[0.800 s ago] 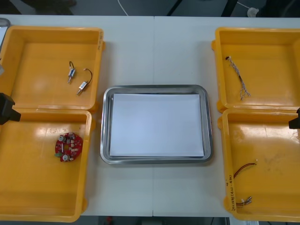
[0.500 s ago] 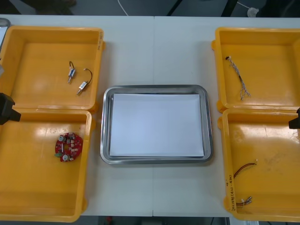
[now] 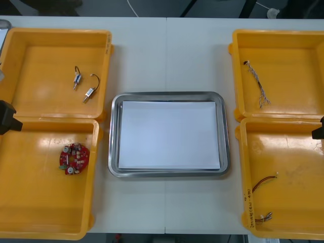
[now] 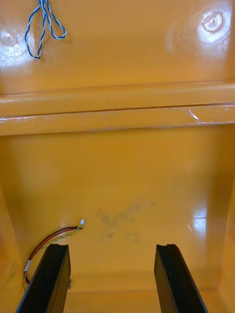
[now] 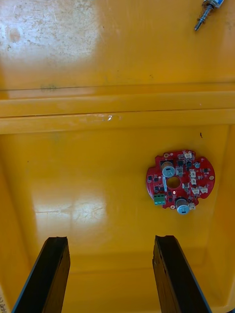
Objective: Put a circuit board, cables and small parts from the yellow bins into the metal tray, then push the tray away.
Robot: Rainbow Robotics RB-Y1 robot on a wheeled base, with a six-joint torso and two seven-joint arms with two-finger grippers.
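Note:
A round red circuit board lies in the near left yellow bin. Two small metal parts with black leads rest in the far left bin; one tip shows beyond the bin wall. A twisted blue and white cable lies in the far right bin. A red and yellow cable lies in the near right bin. The metal tray, white inside, holds nothing. My left gripper hangs open over the near left bin, the board ahead of one finger. My right gripper hangs open over the near right bin.
The tray sits mid-table between the bin pairs, with bare table beyond it. Black parts of my arms show at the left edge and right edge of the front view. The other end of the red and yellow cable lies near the right bin's front corner.

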